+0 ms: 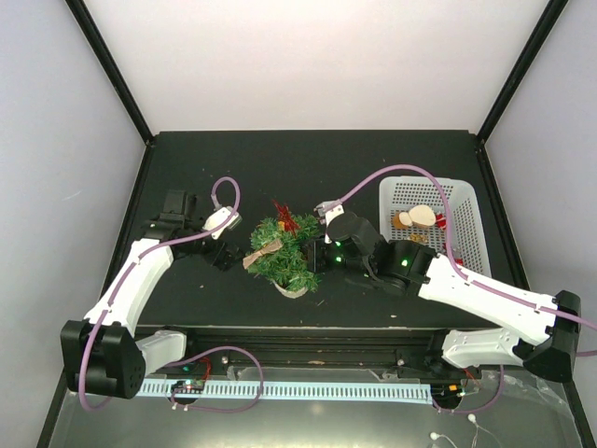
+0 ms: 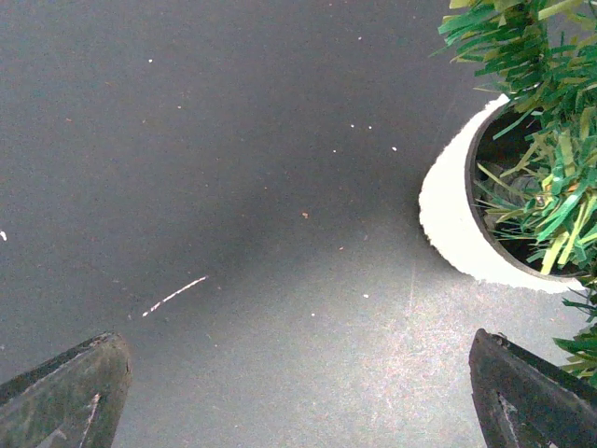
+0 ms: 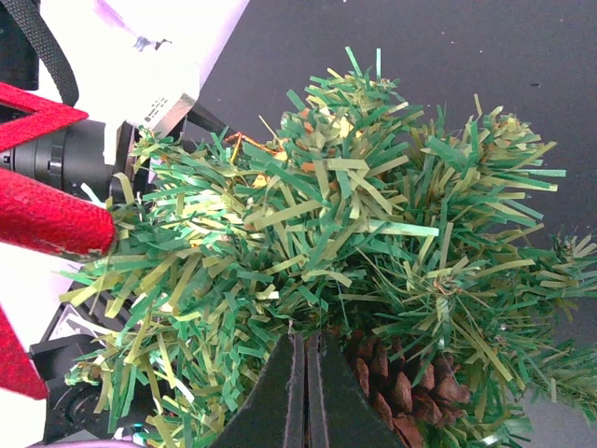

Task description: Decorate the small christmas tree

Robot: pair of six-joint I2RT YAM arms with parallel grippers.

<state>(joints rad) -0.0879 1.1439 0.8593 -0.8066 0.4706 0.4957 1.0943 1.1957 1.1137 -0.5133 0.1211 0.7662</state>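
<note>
The small christmas tree stands in its white pot at the middle of the table. A red ornament sits at its far side and a tan ornament on its left. My right gripper is shut with its tips pushed into the needles. In the right wrist view the gripper has a brown pine cone just to its right, and I see nothing between the jaws. My left gripper hangs wide open and empty over bare table, left of the pot.
A white basket at the right holds several more ornaments. The red ornament shows beside the tree and the left arm's wrist behind it in the right wrist view. The black table ends at white walls behind and at both sides.
</note>
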